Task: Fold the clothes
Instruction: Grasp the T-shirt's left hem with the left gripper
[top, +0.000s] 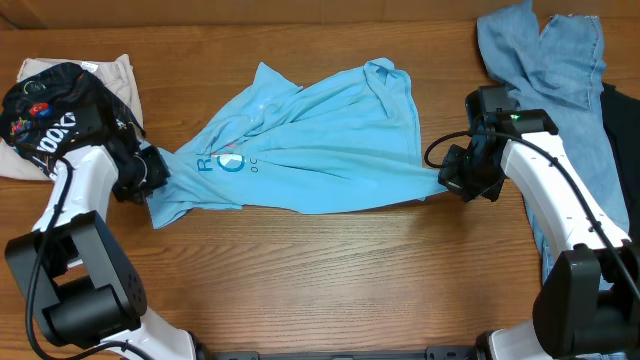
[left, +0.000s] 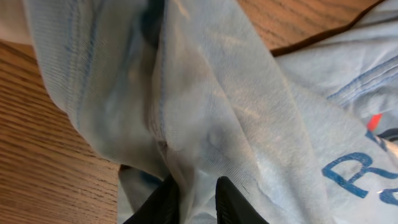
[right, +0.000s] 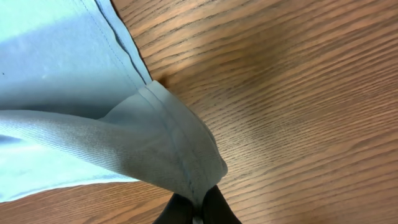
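The clothes, a light sky-blue T-shirt (top: 310, 150), lie stretched across the middle of the wooden table, with blue lettering near the left end. My left gripper (top: 155, 178) sits at the shirt's left edge. In the left wrist view its two black fingers (left: 198, 190) stand part open astride a bunched fold of the shirt (left: 205, 112). At the shirt's right corner, my right gripper (top: 445, 178) holds the fabric; the right wrist view shows it (right: 198, 208) shut tight on a hemmed corner (right: 168, 149) lifted just off the wood.
Blue denim jeans (top: 550, 60) lie at the back right, with a dark garment (top: 622, 130) beside them at the table's right edge. At the back left, a black shirt with white lettering (top: 45, 110) rests on beige cloth (top: 112, 72).
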